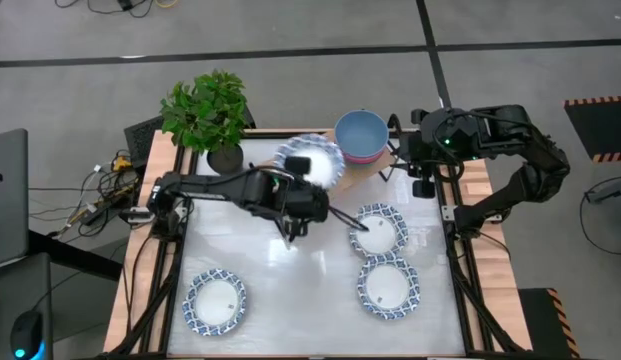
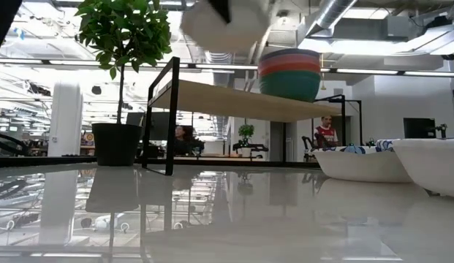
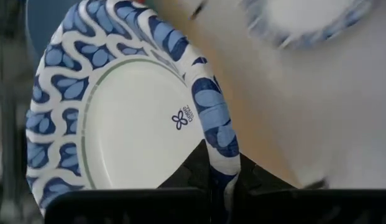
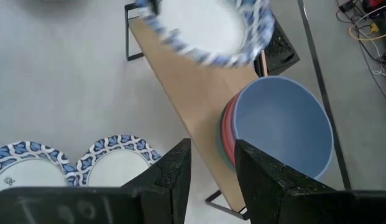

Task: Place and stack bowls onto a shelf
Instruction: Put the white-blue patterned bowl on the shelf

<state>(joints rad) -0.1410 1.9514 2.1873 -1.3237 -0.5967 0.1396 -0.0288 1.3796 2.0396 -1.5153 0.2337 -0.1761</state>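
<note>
We judged the patterned bowl (image 3: 127, 118) light, stiff, slick, best pinched at its rim, as the left gripper (image 3: 211, 180) clenched it above the shelf (image 4: 199, 93); right gripper (image 4: 208, 168) waited released at 2 o'clock.

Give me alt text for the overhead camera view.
The left gripper holds a blue-rimmed bowl over the shelf, beside stacked coloured bowls. Three more patterned bowls sit on the table.

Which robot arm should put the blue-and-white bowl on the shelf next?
Left, probably. Its pincer already grips that bowl by the rim, up over the shelf. The right pincer is open and empty, hovering by the coloured bowl stack.
</note>
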